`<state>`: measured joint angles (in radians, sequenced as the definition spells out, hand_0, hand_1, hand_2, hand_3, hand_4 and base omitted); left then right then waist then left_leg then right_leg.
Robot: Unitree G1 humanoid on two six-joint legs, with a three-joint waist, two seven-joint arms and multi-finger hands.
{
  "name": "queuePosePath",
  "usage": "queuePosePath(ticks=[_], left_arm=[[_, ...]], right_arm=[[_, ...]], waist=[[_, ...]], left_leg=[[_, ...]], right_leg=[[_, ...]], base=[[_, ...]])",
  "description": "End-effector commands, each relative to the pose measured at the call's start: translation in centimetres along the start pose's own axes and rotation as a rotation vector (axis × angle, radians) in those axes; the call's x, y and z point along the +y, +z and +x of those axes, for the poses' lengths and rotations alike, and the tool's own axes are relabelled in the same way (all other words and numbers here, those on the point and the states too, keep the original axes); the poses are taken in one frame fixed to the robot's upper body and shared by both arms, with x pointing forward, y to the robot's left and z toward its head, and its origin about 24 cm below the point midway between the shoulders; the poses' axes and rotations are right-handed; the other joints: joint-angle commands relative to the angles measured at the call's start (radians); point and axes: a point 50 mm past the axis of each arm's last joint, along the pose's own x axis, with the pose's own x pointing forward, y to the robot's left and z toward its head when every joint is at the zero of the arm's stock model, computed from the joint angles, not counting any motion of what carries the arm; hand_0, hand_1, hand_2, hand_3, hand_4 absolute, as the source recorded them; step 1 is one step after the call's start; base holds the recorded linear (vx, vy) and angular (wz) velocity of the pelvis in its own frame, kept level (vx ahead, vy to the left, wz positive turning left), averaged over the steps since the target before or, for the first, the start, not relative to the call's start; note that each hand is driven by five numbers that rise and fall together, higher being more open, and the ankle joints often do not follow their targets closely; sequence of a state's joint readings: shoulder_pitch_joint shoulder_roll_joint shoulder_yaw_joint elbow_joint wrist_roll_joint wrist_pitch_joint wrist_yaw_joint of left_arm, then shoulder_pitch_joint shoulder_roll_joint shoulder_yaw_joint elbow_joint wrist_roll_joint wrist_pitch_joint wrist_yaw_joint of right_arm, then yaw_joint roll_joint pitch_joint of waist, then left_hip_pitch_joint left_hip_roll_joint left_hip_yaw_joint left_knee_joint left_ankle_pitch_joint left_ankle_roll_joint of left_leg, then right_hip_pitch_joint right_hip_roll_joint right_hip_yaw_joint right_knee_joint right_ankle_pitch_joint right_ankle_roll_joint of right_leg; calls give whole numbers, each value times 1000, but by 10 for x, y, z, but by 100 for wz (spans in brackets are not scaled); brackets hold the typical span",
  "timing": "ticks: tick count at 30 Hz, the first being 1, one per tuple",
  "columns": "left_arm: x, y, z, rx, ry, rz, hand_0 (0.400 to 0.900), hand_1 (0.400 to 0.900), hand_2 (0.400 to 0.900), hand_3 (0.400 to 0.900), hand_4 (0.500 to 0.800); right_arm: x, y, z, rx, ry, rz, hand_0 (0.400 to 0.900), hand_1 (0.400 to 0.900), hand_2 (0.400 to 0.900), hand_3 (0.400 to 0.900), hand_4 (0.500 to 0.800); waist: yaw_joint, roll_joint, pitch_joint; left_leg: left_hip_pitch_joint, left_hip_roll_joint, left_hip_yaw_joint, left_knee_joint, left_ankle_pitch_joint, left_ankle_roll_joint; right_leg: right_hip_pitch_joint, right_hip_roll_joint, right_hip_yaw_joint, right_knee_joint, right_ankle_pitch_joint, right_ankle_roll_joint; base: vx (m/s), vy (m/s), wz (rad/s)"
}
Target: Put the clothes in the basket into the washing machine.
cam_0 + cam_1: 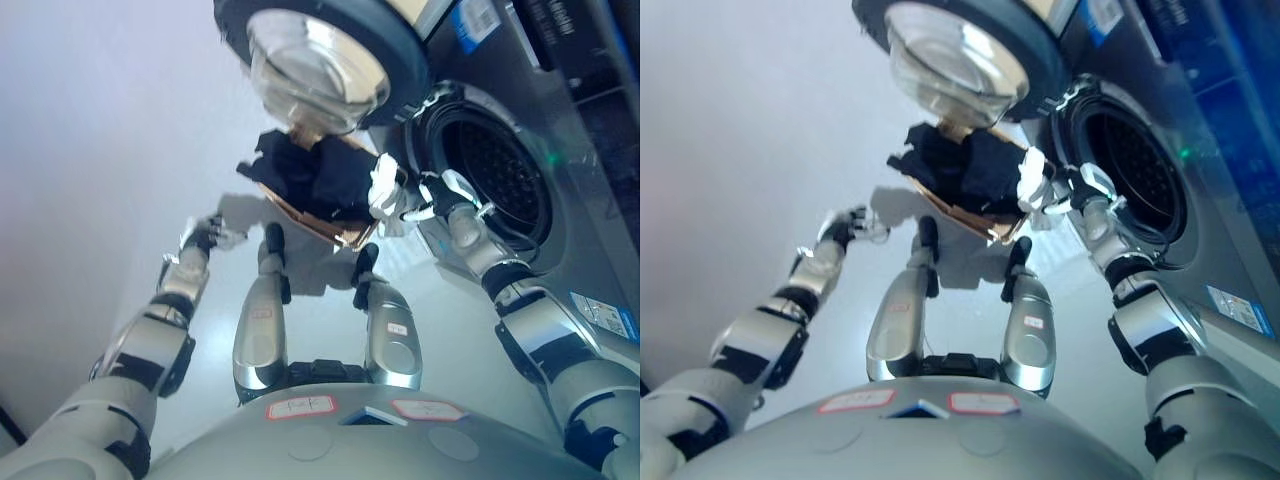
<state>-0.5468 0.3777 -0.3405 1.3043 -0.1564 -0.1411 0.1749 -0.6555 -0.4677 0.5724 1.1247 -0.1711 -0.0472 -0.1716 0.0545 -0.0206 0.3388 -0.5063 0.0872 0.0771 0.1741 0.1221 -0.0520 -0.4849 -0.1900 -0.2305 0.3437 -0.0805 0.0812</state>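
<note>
A brown basket (pixel 322 224) stands on the pale floor in front of the washing machine, heaped with black clothes (pixel 318 172). At the basket's right edge lies a white garment (pixel 384 193), and my right hand (pixel 438 200) has its fingers curled on it, just before the open drum (pixel 495 178). The same hand (pixel 1081 192) and white garment (pixel 1032 180) show in the right eye view. My left hand (pixel 206 237) hangs out to the left of the basket with relaxed fingers, holding nothing.
The machine's round glass door (pixel 318 52) is swung open and hangs over the far side of the basket. The grey machine front (pixel 585 215) fills the right side. Pale floor (pixel 90 150) stretches to the left.
</note>
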Motion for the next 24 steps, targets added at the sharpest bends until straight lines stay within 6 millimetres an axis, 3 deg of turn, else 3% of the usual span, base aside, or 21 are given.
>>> queuePosePath(ticks=[1,3,6,9,13,15,16,24], left_arm=[[41,19,6,-40,150,-35,900,900,900,900,800],[45,30,8,-63,153,-33,900,900,900,900,800],[50,41,10,-81,159,-39,900,900,900,900,800],[53,48,11,-97,166,-46,900,900,900,900,800],[68,71,13,-134,201,-66,900,900,900,900,800],[73,76,13,-142,213,-71,900,900,900,900,800],[80,87,13,-165,228,-83,900,900,900,900,800],[93,105,12,-206,264,-99,900,900,900,900,800]], right_arm=[[-52,15,7,-58,-178,-4,900,900,900,900,800],[-59,12,8,-38,-199,8,900,900,900,900,800],[-71,14,9,-28,-228,24,900,900,900,900,800],[-77,24,11,-53,-252,24,900,900,900,900,800],[-104,38,13,-75,-328,4,900,900,900,900,800],[-109,39,13,-71,-339,3,900,900,900,900,800],[-119,43,13,-72,-364,-4,900,900,900,900,800],[-139,49,12,-70,-420,-17,900,900,900,900,800]], waist=[[-11,1,0],[-17,5,-4],[-20,11,-11],[-19,13,-20],[-24,16,-27],[-25,18,-30],[-28,23,-30],[-26,39,-25]], left_leg=[[-145,13,-5,187,-84,-30],[-199,21,-16,266,-134,-42],[-267,30,-23,340,-158,-44],[-352,44,-27,426,-186,-51],[-477,52,-31,530,-218,-55],[-503,50,-32,543,-220,-55],[-540,44,-37,566,-225,-52],[-669,16,-55,702,-272,-38]], right_leg=[[-78,-11,43,26,76,9],[-127,-13,48,94,28,10],[-191,-16,51,170,-4,4],[-272,-22,50,253,-33,-3],[-395,-29,53,356,-69,-12],[-416,-32,51,369,-74,-13],[-453,-30,54,396,-88,-18],[-587,-37,69,556,-155,-32]], base=[[-85,-7,22],[21,-19,20],[-16,-6,14],[-61,-6,9],[-57,5,1],[-51,-3,5],[-47,0,7],[-32,3,5]])
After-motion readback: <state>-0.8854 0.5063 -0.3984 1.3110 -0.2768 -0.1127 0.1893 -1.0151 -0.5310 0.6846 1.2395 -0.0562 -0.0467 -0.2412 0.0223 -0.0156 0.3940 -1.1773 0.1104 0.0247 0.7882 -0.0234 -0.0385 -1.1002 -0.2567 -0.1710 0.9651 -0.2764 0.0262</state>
